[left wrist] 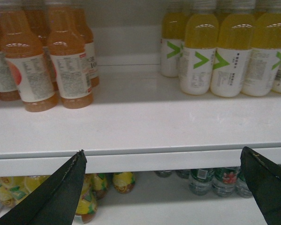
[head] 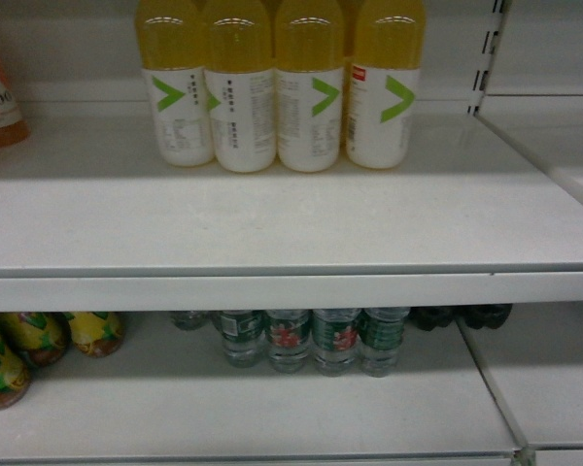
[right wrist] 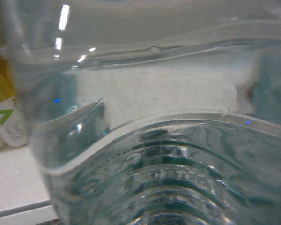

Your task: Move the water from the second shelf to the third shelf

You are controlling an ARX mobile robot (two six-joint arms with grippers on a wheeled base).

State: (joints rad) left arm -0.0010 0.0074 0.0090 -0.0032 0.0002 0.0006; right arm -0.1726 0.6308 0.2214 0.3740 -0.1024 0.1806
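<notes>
A clear ribbed bottle of water (right wrist: 168,178) fills the right wrist view, pressed close to the camera. It hides the right gripper's fingers, and it hangs level with the front edge of the upper shelf (right wrist: 14,206). More water bottles (head: 288,340) with green labels stand in a row at the back of the lower shelf, also seen as water bottles (left wrist: 225,180) in the left wrist view. My left gripper (left wrist: 162,154) is open and empty, level with the upper shelf's front lip (left wrist: 154,161). Neither gripper shows in the head view.
Tall yellow drink bottles (head: 243,87) with white labels stand at the back of the upper shelf (head: 272,223). Orange drink bottles (left wrist: 47,61) stand to their left. Yellow-labelled bottles (head: 29,340) and dark bottles (head: 466,316) flank the water below. A shelf upright (head: 486,58) rises at right.
</notes>
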